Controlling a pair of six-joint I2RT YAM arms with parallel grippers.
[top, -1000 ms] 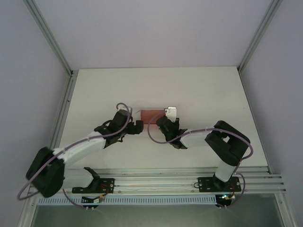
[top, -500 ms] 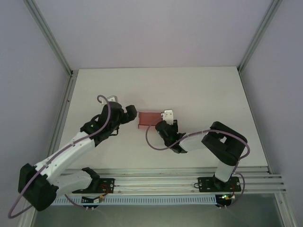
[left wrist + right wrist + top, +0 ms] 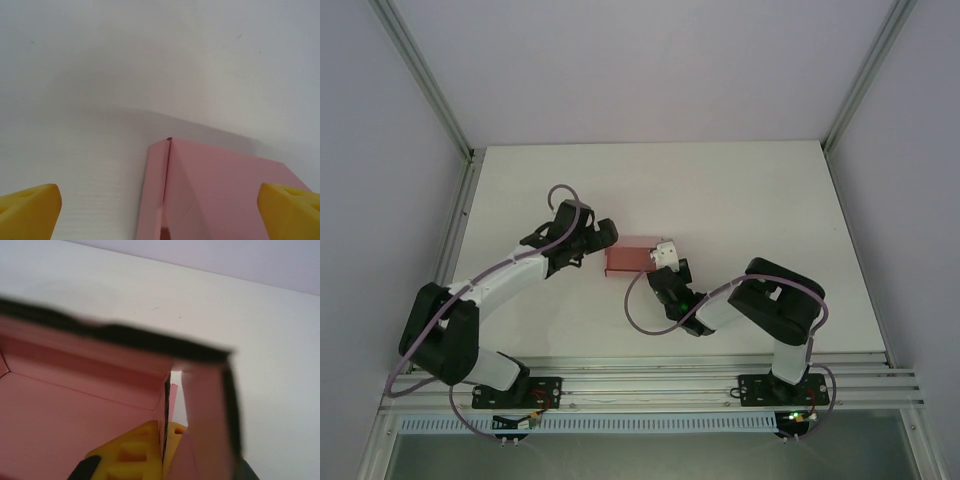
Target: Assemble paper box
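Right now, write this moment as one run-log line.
box: one end open | left gripper: open, near box | right gripper: shut on box wall

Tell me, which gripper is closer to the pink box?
The right. The right gripper is shut on a wall at the right end of the paper box, so it touches it. The left gripper is open just off the box's left end, gripping nothing.

The white table (image 3: pixel 750 190) bears a pink paper box (image 3: pixel 628 258) near its middle

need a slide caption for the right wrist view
Right gripper shut on a wall of the pink paper box, its open inside facing the camera, white table beyond.
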